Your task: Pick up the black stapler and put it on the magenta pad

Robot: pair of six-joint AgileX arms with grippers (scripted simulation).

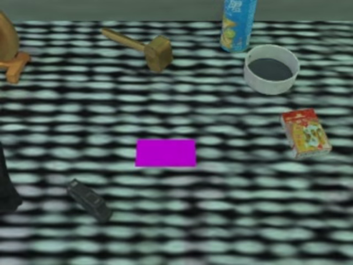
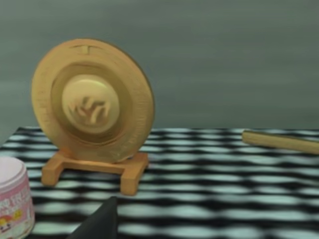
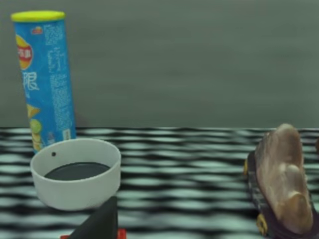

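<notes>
The black stapler lies slanted on the patterned table at the front left, with nothing touching it. The magenta pad lies flat near the middle, up and to the right of the stapler, with nothing on it. My left arm sits parked at the left edge, a short way left of the stapler. In the left wrist view only one dark finger of its open gripper shows, with nothing beside it. My right arm is out of the top view. Its open gripper likewise shows one finger, holding nothing.
A wooden mallet lies at the back. A blue chips can and a white bowl stand back right, and a red box lies at the right. A wooden disc on a stand stands back left, beside a pink tub. A brown skate-like shoe rests at the far right.
</notes>
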